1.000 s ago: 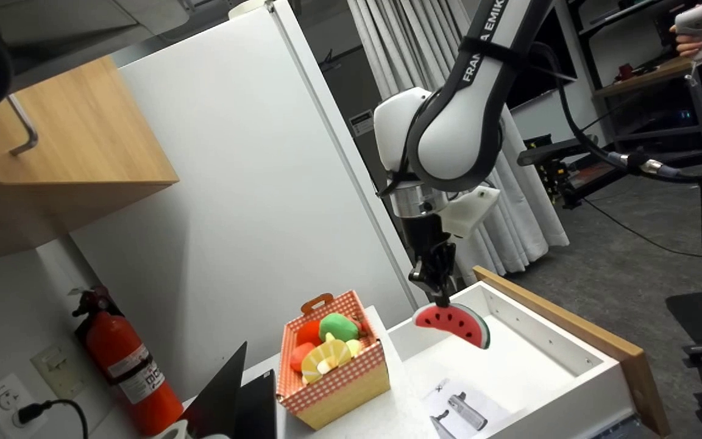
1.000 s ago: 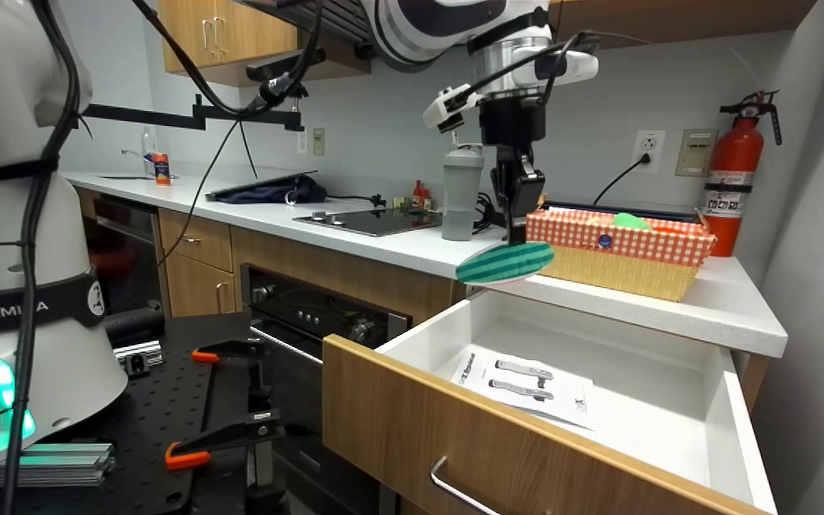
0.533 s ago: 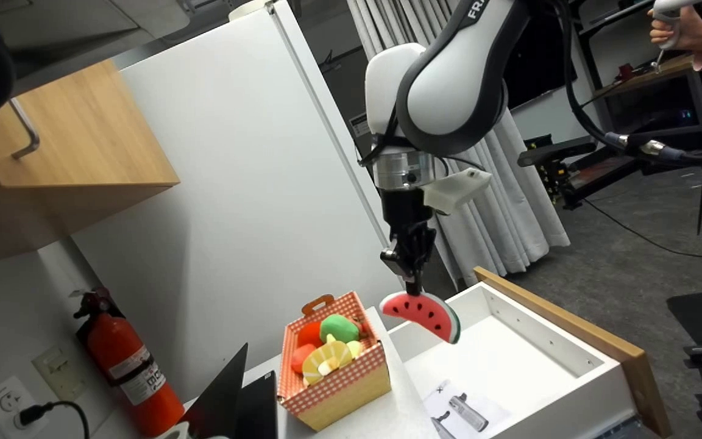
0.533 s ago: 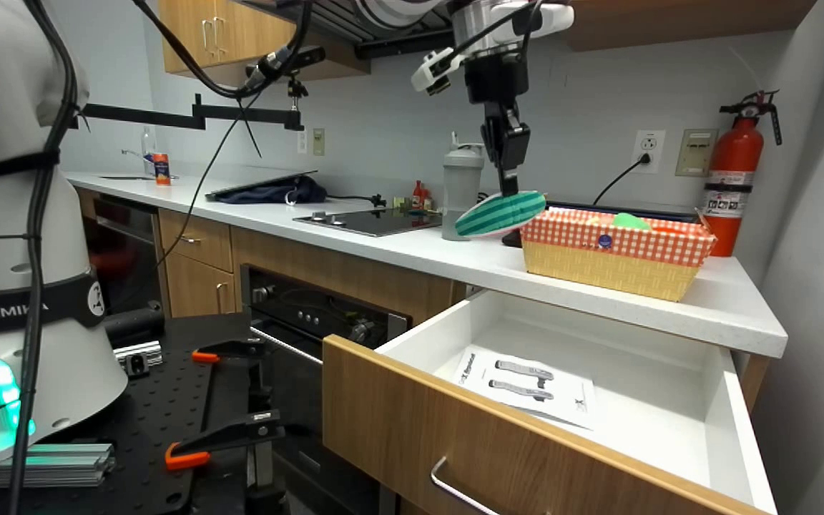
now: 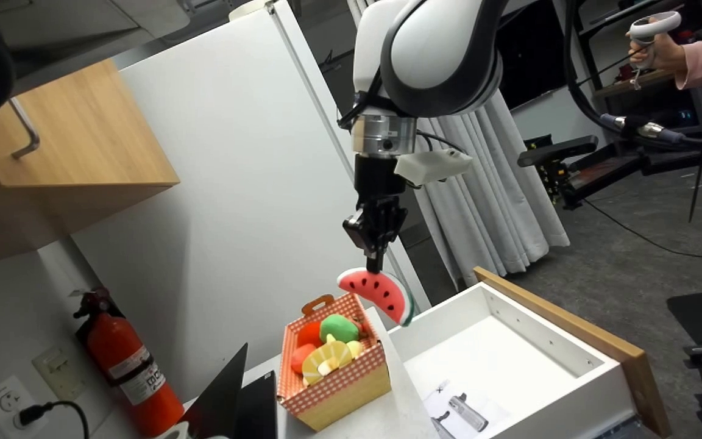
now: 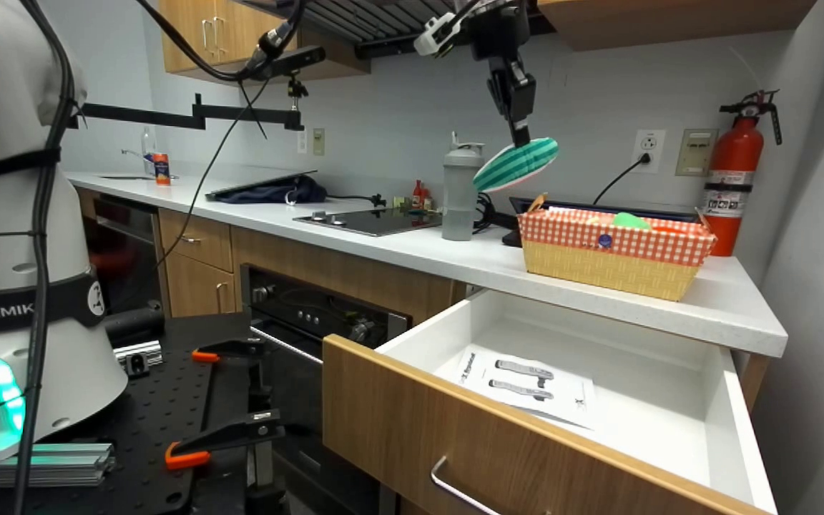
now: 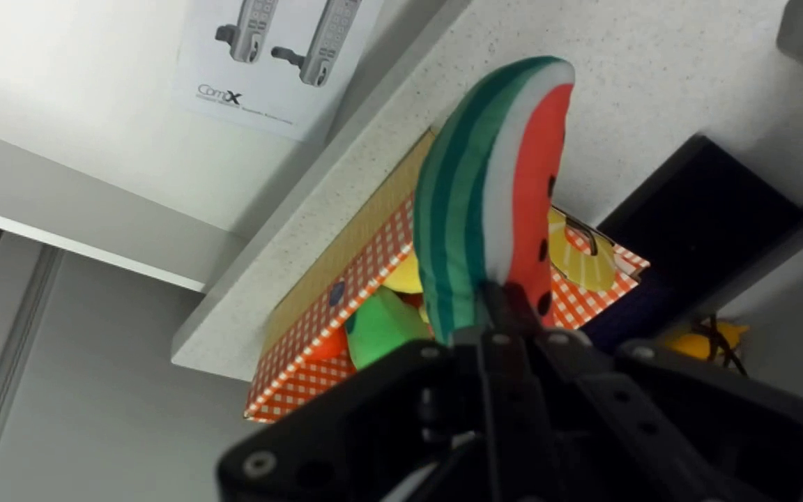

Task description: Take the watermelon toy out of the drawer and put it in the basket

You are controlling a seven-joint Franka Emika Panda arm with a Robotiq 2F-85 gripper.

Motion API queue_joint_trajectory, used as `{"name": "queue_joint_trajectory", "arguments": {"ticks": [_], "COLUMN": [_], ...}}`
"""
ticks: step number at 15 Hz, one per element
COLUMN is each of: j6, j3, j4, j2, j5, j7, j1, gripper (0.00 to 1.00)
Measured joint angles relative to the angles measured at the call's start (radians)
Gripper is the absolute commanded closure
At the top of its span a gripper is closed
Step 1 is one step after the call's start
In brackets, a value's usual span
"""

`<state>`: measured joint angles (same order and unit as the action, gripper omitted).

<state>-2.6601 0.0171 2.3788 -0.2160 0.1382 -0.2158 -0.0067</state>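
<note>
Get the black pincer, pinching the half-round red cloth watermelon, right over the boxy red-checked basket below.

So we've got a watermelon toy with red flesh, black seeds, a white band and a rind striped in two greens, plus a basket in red-and-white gingham over straw yellow. The drawer is white inside, wood-brown up front, and that half-hidden toy fruit looks red-orange, but we can't swear.

The red watermelon toy hangs tilted, higher than the checked basket and open drawer.
</note>
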Motion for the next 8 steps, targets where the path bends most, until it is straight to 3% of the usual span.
{"name": "queue_joint_trajectory", "arguments": {"ticks": [8], "j6": [-0.131], "j3": [0.037], "j4": [-0.062], "j2": [0.121], "j5": [-0.046], "j7": [-0.152], "j1": [-0.001], "gripper": [1.0]}}
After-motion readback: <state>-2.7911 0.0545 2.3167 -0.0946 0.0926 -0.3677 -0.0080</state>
